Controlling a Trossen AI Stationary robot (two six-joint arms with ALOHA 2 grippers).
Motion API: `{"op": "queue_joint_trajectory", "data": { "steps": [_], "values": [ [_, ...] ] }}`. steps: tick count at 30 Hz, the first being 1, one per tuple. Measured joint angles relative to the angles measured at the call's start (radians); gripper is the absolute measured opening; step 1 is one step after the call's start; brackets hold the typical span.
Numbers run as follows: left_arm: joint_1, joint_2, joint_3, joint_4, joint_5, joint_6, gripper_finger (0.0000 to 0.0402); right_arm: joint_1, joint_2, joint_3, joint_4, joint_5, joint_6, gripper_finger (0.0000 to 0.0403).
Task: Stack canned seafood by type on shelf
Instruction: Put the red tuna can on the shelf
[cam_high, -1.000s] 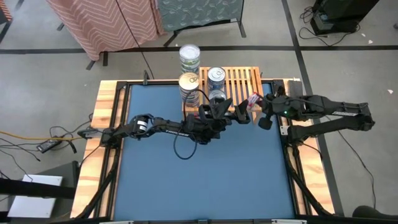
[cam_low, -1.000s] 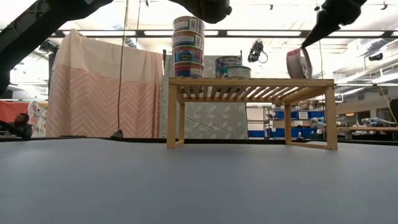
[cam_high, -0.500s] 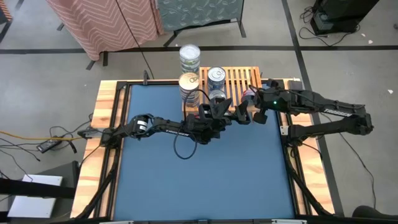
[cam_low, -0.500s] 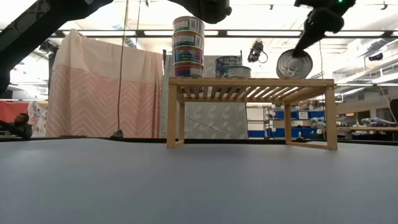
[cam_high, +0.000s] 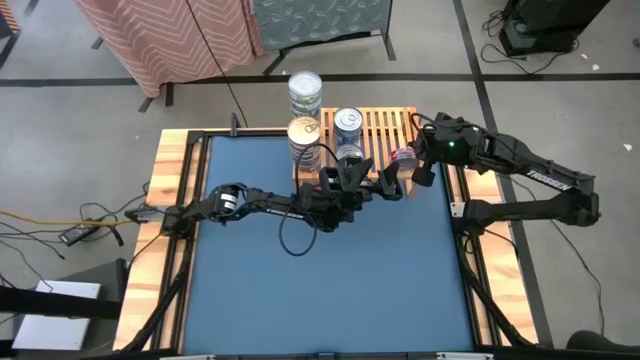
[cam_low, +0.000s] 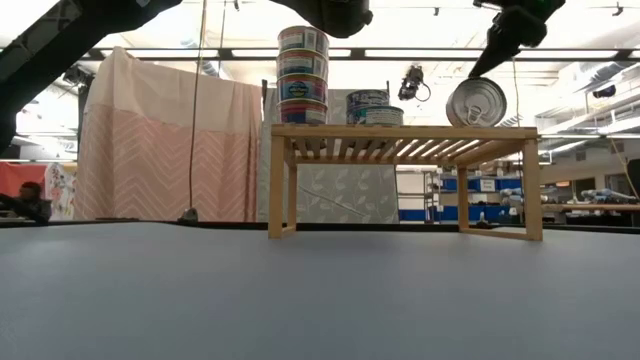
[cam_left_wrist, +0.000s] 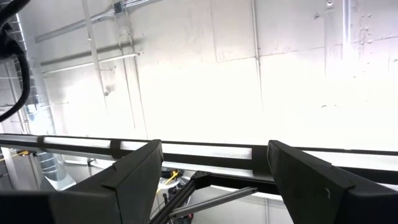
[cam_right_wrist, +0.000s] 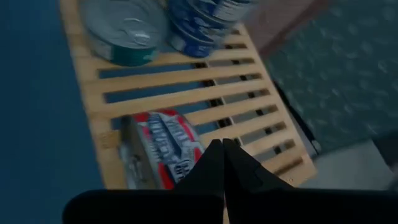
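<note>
From above, the right hand (cam_high: 418, 170), fingers pressed together, hovers over the low light-wood slatted shelf (cam_high: 385, 128) beside a red-labelled flat tin (cam_high: 403, 158); the left hand (cam_high: 365, 186), fingers apart and empty, waits over the blue tabletop (cam_high: 320, 290). At tabletop level, that silver-topped tin (cam_low: 476, 101) stands on edge at the shelf's (cam_low: 400, 131) end. The right wrist view shows it (cam_right_wrist: 163, 148) lying on the slats.

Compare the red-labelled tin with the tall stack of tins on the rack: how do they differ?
1. The red tin is alone; the stack is several tins high.
2. The red tin stands on its edge, its round silver face toward the low camera; the stack's tins lie flat.
3. The red tin is at one end of the rack, the stack at the other.

Both rest on the rack's slatted top.
</note>
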Motion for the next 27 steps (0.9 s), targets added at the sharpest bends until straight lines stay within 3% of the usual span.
{"op": "queue_joint_trajectory", "data": {
  "steps": [6, 9, 12, 16, 21, 24, 27],
  "values": [
    [0.0, 0.0, 0.0, 0.0, 0.014, -0.007, 0.0296, 0.04, -0.074, 0.057, -0.002, -0.15, -0.06, 0.0001],
    [0.0, 0.0, 0.0, 0.0, 0.02, -0.007, 0.0296, 0.065, -0.11, 0.085, -0.025, -0.156, -0.133, 0.0019],
    [0.003, 0.0, 0.0, 0.0, 0.019, -0.006, 0.0296, 0.071, -0.115, 0.093, -0.099, -0.156, -0.195, 0.0062],
    [0.01, -0.001, 0.0, 0.0, 0.026, 0.003, 0.0296, 0.063, -0.061, 0.093, -0.182, -0.123, -0.153, 0.014],
    [0.018, -0.001, 0.0, 0.0, 0.024, 0.006, 0.0296, 0.052, 0.026, 0.093, -0.179, -0.067, -0.151, 0.023],
    [0.02, -0.001, 0.0, 0.0, 0.022, 0.015, 0.0296, 0.051, 0.068, 0.1, -0.179, -0.013, -0.16, 0.027],
    [0.02, -0.001, 0.0, 0.0, 0.018, 0.024, 0.0296, 0.038, 0.098, 0.101, -0.196, -0.025, -0.163, 0.0297]
  ]
}}
